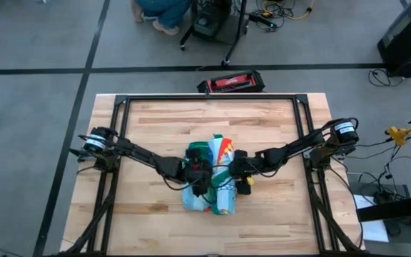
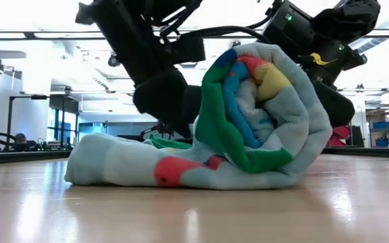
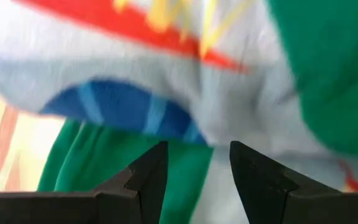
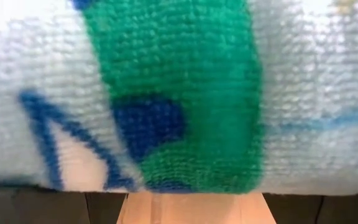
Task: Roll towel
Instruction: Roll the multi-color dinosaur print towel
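Rolling one towel (image 1: pixel 216 178) at mid-bench, nearly done.

Most of the cloth is wound into a thick spiral; a short flat tail still lies unrolled on the bench (image 1: pixel 155 128) on one side, so, as I judge it, a last turn remains. Count: one towel, two arms. Left gripper (image 3: pixel 194 177) is in the air beside the roll, fingers spread, pinching nothing. Right gripper (image 1: pixel 240 171) presses the opposite side, fingers spread wide, no cloth visibly held.

Showing as looped, fuzzy terry cloth: the towel (image 4: pixel 179 93); gleaming faintly beneath it, smooth pale wood: the surface (image 2: pixel 194 209).
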You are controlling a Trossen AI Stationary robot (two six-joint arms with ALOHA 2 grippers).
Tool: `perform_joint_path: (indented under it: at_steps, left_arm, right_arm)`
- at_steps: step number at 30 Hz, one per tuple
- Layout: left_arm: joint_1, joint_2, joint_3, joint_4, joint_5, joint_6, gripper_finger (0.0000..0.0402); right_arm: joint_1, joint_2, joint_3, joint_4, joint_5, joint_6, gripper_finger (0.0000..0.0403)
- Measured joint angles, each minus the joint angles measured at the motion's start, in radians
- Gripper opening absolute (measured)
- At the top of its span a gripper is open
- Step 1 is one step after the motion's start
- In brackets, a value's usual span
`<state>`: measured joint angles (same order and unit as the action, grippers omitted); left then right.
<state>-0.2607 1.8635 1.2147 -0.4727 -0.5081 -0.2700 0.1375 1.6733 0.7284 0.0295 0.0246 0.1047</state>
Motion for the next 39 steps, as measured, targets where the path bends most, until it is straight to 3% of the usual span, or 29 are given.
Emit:
perform_joint_path:
  at_steps: [8,16,20,27,39]
  left_arm:
    - [-0.087,-0.002,0.003,-0.209,0.001,-0.243,0.0158]
    - [-0.174,-0.013,-0.006,-0.304,0.004,-0.403,0.0158]
    - [-0.186,-0.013,-0.021,-0.277,0.013,-0.432,0.0158]
    - [-0.185,-0.012,-0.098,-0.085,0.128,-0.431,0.0157]
    - [-0.185,-0.009,-0.132,-0.021,0.144,-0.485,0.0126]
  right_arm:
    - [0.000,0.000,0.002,0.011,0.000,-0.001,0.0313]
    - [0.000,0.000,0.002,0.013,0.000,0.000,0.0307]
    - [0.000,-0.001,0.006,0.012,-0.002,0.034,0.0303]
    - [0.006,-0.002,0.050,-0.001,-0.021,0.084,0.0311]
    - [0.008,-0.002,0.172,-0.081,-0.047,0.108,0.0314]
